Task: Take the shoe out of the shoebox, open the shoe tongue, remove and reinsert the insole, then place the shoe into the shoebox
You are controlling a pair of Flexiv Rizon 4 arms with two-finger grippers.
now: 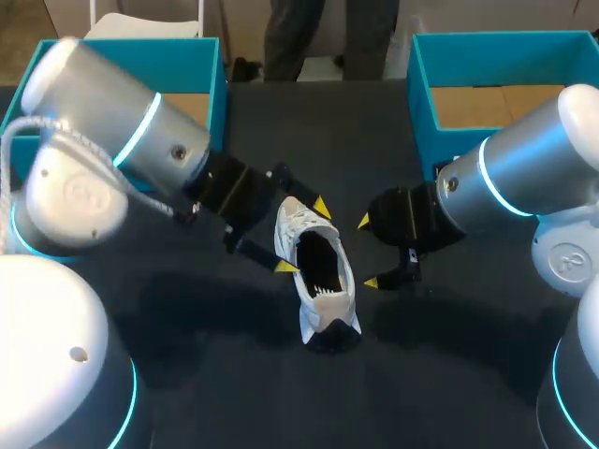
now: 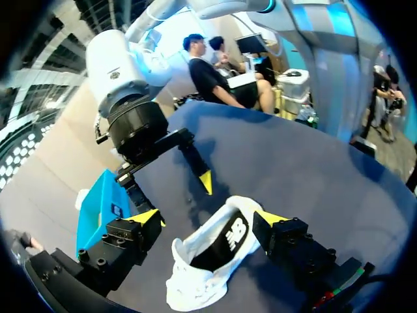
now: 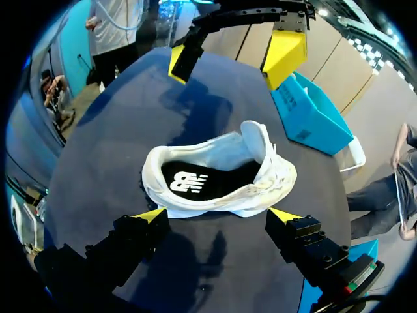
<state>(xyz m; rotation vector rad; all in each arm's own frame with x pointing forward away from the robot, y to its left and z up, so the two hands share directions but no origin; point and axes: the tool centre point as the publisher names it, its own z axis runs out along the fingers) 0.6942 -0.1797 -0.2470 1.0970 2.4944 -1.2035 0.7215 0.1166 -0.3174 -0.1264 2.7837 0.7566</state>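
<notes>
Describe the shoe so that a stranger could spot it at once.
On the dark table, look midway between the two teal shoeboxes at its far side. There, between the left gripper and right gripper, sits a white sneaker with a black insole showing, the only white thing on the dark top.

Head camera: fixed above and behind, looking down on the desk (image 1: pixel 187 355). Wrist cameras: close in, facing each other along the left end effector (image 2: pixel 208 218) from 10 o'clock and the right end effector (image 3: pixel 218 214) from 3 o'clock. All share the white sneaker (image 1: pixel 316 271).
</notes>
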